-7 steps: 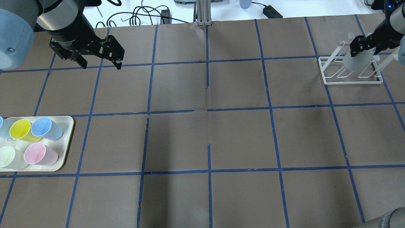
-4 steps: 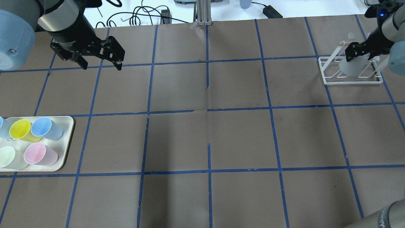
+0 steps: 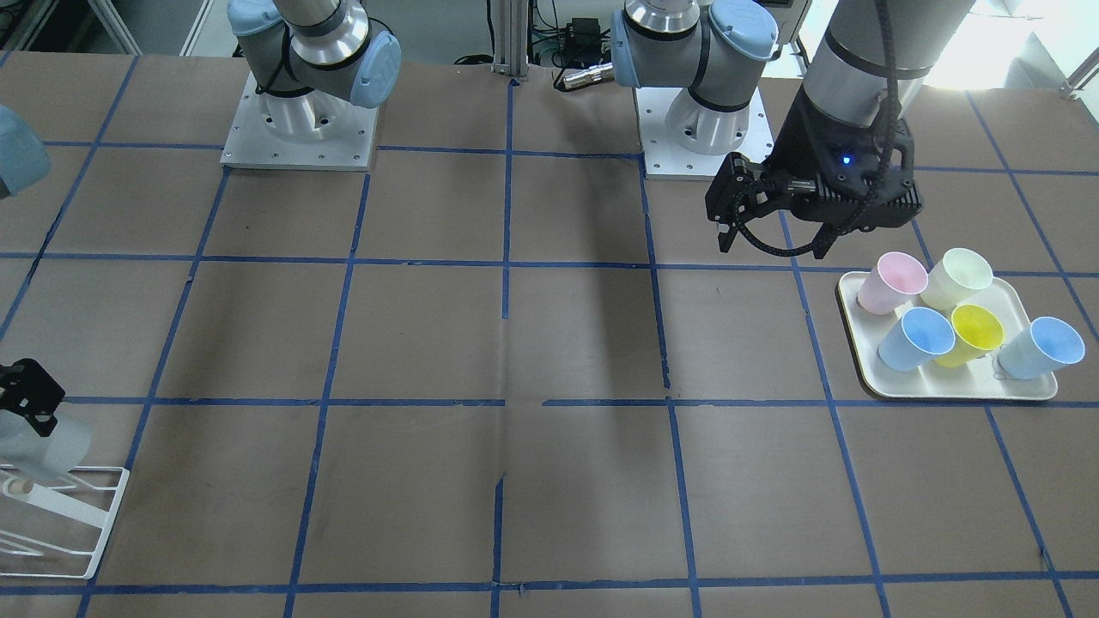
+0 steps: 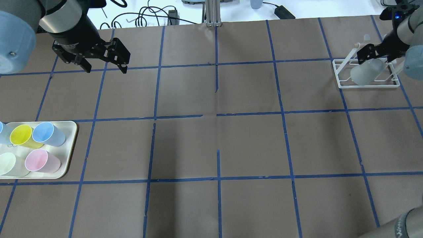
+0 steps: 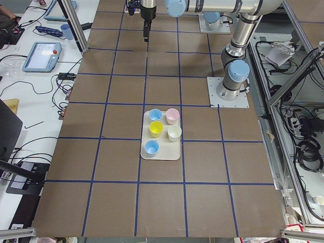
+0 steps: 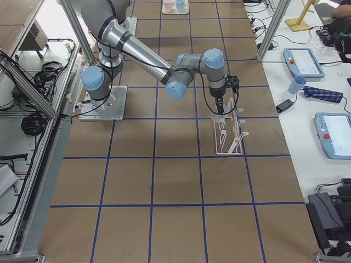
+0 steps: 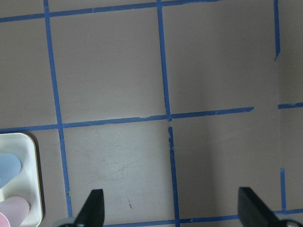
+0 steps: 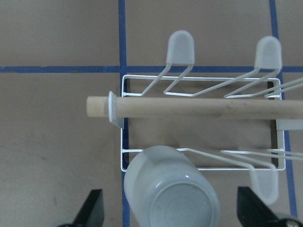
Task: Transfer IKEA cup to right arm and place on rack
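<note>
**IKEA cup (image 8: 170, 189) seen mouth-down on the rack (image 4: 366, 86), freed from the grip.**

The cup is found tilted at one end of the rack, base turned up toward the wrist camera; the peg under it is hidden. The right gripper (image 4: 372, 53) is held just above it, its fingers (image 8: 93, 208) spread wide to either side of the cup, neither touching it. The left gripper (image 4: 105, 66) is held over the bare table (image 4: 214, 142), fingers (image 7: 92, 208) likewise spread wide with nothing between them, well apart from the tray (image 4: 70, 155) of coloured cups.
</note>
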Robot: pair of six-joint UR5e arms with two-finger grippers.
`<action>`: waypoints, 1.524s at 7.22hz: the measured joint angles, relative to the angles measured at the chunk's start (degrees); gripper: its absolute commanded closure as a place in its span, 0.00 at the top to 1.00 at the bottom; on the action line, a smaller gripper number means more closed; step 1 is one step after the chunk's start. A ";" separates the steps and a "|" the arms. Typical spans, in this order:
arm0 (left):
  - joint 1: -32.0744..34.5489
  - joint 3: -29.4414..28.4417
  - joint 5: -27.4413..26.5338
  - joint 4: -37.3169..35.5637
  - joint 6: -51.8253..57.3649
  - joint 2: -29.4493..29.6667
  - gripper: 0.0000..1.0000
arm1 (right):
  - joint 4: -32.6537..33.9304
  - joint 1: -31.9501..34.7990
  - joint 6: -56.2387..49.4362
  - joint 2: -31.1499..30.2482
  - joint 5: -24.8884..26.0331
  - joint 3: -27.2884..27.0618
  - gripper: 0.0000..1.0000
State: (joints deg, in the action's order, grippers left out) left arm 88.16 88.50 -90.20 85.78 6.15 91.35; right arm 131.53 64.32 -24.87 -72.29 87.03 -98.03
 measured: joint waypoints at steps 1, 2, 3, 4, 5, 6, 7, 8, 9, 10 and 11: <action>0.00 0.00 -0.04 0.00 0.00 -0.02 1.00 | -2.98 -0.03 0.02 -1.33 0.04 0.43 1.00; 0.00 0.00 -0.05 0.00 0.00 -0.02 1.00 | -7.62 -0.04 0.10 -3.60 0.14 1.29 1.00; 0.00 0.00 -0.06 0.00 0.00 -0.06 1.00 | -13.25 0.01 0.25 -6.37 0.33 2.57 1.00; -0.03 0.00 -0.09 0.00 0.00 -0.09 1.00 | -20.43 0.13 0.45 -9.65 0.47 4.13 1.00; -0.08 -0.04 -0.16 0.02 0.00 -0.10 1.00 | -27.38 0.27 0.60 -12.95 0.54 5.28 1.00; -0.22 -0.10 -0.27 0.10 0.00 -0.11 1.00 | -32.83 0.33 0.66 -16.34 0.64 5.71 1.00; -0.46 -0.14 -0.34 0.21 0.00 -0.14 1.00 | -37.06 0.38 0.69 -19.20 0.68 5.68 1.00; -0.66 -0.17 -0.34 0.29 0.00 -0.18 1.00 | -40.66 0.60 0.76 -20.78 0.57 5.78 1.00; -0.77 -0.17 -0.32 0.33 0.00 -0.17 1.00 | -43.39 1.81 1.32 -21.38 0.45 6.06 1.00; -0.82 -0.17 -0.27 0.34 0.00 -0.15 1.00 | -44.65 4.71 2.89 -21.50 0.58 6.53 1.00; -0.85 -0.16 -0.25 0.37 0.00 -0.15 1.00 | -45.39 9.06 5.05 -21.48 0.93 7.25 1.00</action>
State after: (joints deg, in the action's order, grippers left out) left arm 87.30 88.34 -90.45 86.15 6.15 91.20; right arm 86.14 73.37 -19.82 -93.77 87.96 -90.77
